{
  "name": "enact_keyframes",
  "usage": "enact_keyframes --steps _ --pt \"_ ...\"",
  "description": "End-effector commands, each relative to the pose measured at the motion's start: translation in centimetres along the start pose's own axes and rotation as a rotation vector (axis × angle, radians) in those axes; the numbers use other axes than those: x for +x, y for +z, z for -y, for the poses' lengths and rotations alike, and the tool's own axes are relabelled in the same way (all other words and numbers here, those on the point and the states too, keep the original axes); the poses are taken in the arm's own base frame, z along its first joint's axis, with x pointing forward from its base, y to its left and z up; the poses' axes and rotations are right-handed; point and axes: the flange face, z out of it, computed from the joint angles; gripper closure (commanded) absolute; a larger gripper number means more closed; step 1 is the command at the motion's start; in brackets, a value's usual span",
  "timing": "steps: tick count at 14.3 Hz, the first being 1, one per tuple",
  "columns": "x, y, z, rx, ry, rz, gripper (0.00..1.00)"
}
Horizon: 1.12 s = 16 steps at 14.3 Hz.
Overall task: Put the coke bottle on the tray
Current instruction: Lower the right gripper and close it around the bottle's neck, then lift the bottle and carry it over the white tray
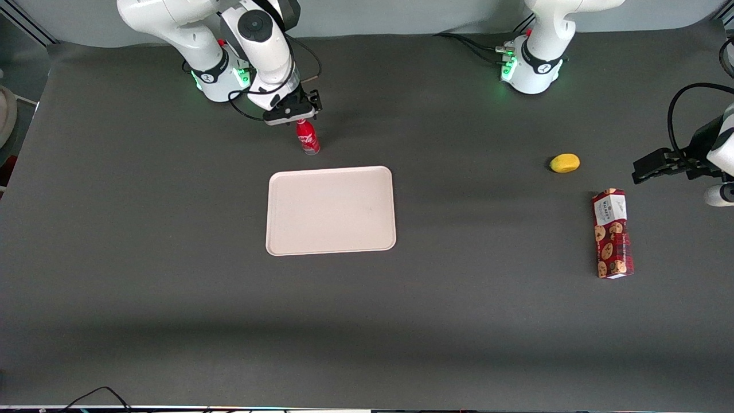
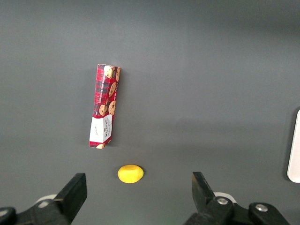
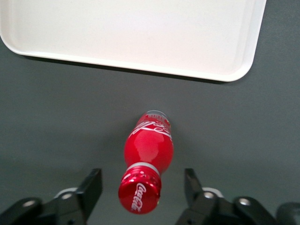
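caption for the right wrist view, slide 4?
Open gripper straddles the upright coke bottle, which stands on the table beside the empty tray.

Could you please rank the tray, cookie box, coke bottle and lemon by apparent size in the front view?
1. tray
2. cookie box
3. coke bottle, standing upright under the open gripper, so foreshortened
4. lemon, close to the bottle; that ranking is unsure

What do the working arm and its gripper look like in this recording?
The right arm has glossy white shells with black joint rings, a green light at its base and a black cable looping beside it. Its gripper is black, with two flat dark fingers on a black body with silver screws, open above the coke bottle.
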Motion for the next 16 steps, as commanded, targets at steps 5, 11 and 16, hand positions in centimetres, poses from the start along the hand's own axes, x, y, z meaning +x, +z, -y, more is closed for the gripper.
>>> enact_keyframes --steps 5,11,16 --pt "-0.2 -0.1 0.4 0.016 0.036 0.015 1.00" --pt "0.3 -2.9 1.9 0.018 0.021 0.037 1.00" --pt "5.7 -17.2 1.0 0.015 0.025 0.067 1.00"
